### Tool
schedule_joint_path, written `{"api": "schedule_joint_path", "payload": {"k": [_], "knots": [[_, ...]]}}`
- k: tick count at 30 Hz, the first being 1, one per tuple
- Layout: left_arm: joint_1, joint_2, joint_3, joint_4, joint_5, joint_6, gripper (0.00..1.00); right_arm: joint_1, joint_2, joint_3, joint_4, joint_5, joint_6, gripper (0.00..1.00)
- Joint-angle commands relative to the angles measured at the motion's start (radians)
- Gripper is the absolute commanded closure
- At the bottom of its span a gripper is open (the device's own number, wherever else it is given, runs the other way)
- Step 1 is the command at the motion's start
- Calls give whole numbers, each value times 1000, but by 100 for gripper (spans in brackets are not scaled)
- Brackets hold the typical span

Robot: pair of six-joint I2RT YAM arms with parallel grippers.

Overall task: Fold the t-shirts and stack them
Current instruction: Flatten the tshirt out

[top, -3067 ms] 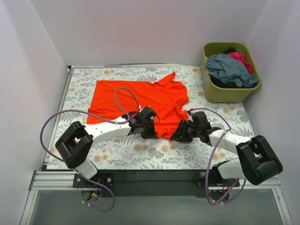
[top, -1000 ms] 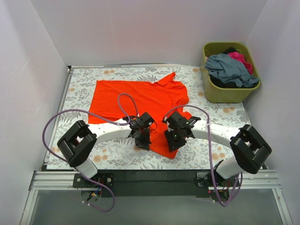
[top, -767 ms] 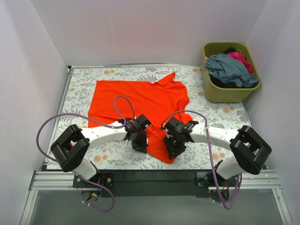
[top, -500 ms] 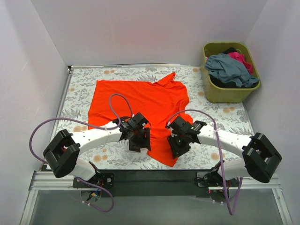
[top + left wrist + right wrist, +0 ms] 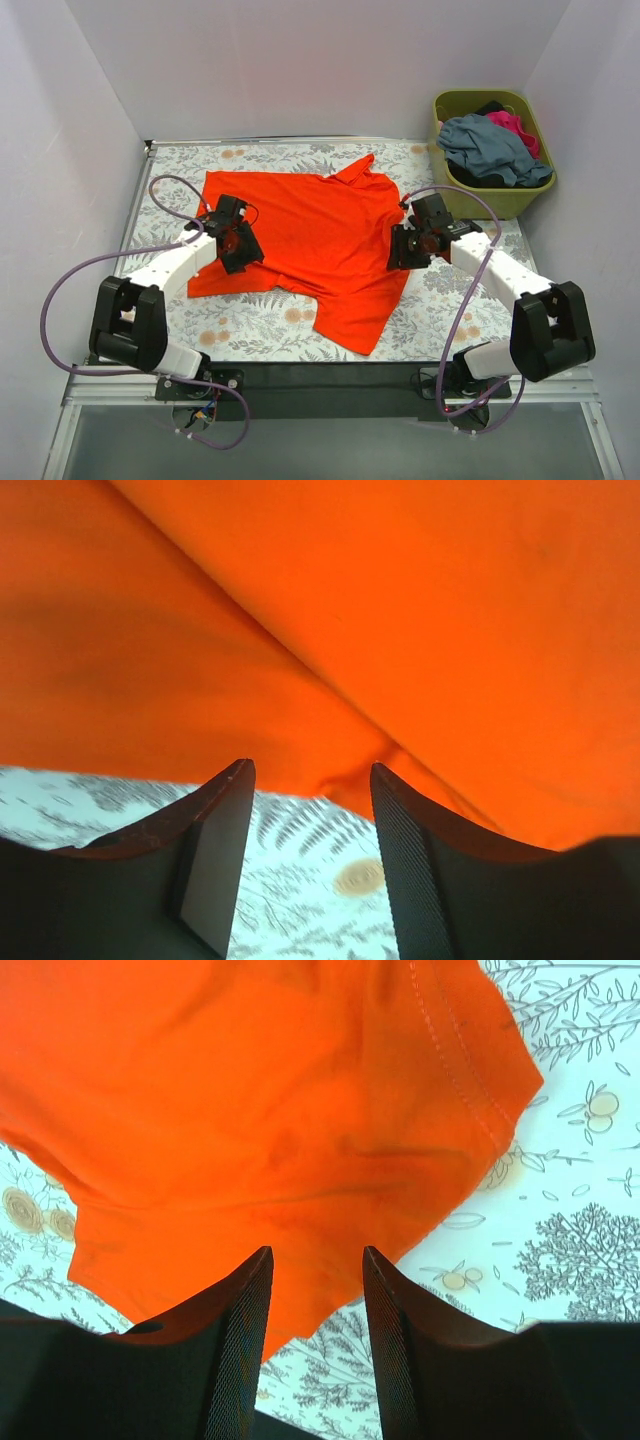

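Your left gripper (image 5: pixel 310 780) and right gripper (image 5: pixel 318 1257) both stand released, empty; the plain orange-red cloth t-shirt (image 5: pixel 320 230) lies beneath them.

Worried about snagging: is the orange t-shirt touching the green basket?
Apart: the top view shows bare table between the orange t-shirt and the basket.

We saw the spread t-shirt (image 5: pixel 310 230) lying on the middle of the desk (image 5: pixel 460 300), one end reaching toward the near edge. The basket (image 5: pixel 480 205) stood behind and right of it, at the far right corner, with other t-shirts (image 5: pixel 490 148) heaped inside. The left end effector (image 5: pixel 240 248) was over the shirt's left edge and the right end effector (image 5: pixel 405 248) over its right edge.
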Motion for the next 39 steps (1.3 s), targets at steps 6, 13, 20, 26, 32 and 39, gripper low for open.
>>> {"api": "schedule_joint_path", "payload": {"k": [6, 13, 20, 26, 32, 39], "knots": [[171, 45, -110, 59, -73, 54, 62, -18, 35, -42, 132, -60, -3, 58], [271, 95, -176, 24, -124, 37, 78, -33, 34, -88, 166, -66, 1, 59], [295, 49, -184, -40, -202, -41, 81, -96, 5, -129, 180, -58, 18, 59], [301, 77, -93, -105, -243, -30, 81, -106, 22, -91, 189, -92, -3, 59], [309, 92, -41, -154, -244, -4, 79, -63, 61, -34, 203, -121, -20, 59], [314, 56, 17, -197, -254, 37, 68, 9, 143, 43, 208, -88, -23, 58]]}}
